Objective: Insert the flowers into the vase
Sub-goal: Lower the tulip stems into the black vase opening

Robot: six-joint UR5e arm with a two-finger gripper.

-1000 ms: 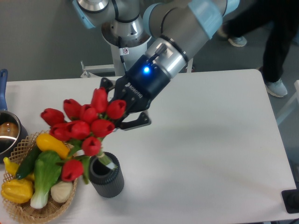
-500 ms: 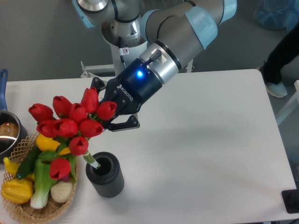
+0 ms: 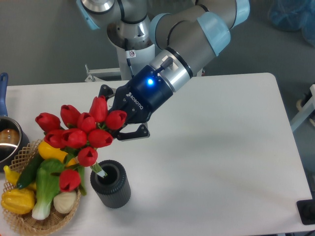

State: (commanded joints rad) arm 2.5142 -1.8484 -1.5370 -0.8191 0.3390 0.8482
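The flowers (image 3: 81, 132), a bunch of red tulip buds with green stems, hang tilted over the left part of the table. My gripper (image 3: 120, 114) is shut on the flowers from the right, its black fingers (image 3: 134, 133) on either side of the bunch. The cut stem ends (image 3: 98, 169) touch the left rim of the vase's mouth. The vase (image 3: 111, 185) is a short dark grey ribbed cylinder standing upright near the table's front edge, below the bunch. The lowest bud (image 3: 70, 180) hangs over the basket.
A wicker basket (image 3: 23, 222) with yellow, green and white vegetables stands at the front left, touching distance from the vase. A metal pot (image 3: 7, 140) is at the left edge. The robot's base (image 3: 129, 46) is at the back. A black block (image 3: 307, 211) sits at the front right corner.
The bunch and gripper swung left and the stem ends slid from inside the vase's mouth to its left rim. In the last half second the bunch shifted slightly back to the right.
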